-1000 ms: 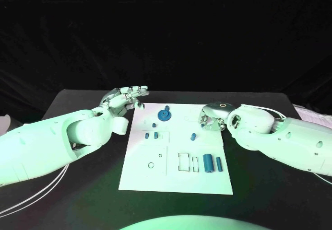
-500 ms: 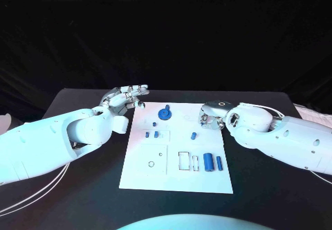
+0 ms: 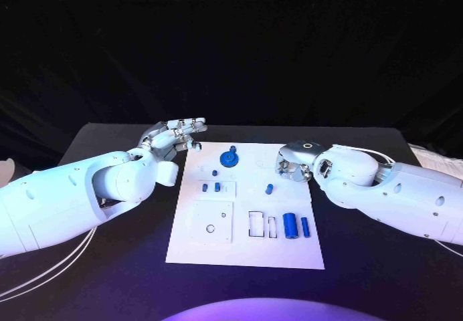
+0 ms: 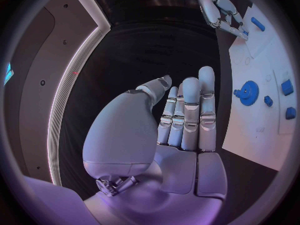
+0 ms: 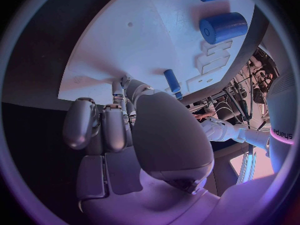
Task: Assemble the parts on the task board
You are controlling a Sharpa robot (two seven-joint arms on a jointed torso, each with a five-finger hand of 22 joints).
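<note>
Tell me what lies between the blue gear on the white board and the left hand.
In the head view, only bare white task board and a strip of black table separate the blue gear-shaped part from the left hand.

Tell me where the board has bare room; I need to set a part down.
The task board is bare along its near edge, below the two cylinders. The patch between the gear and right hand is tighter. The middle is crowded.

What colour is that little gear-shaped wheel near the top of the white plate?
Blue. The gear wheel shows best in the left wrist view.
</note>
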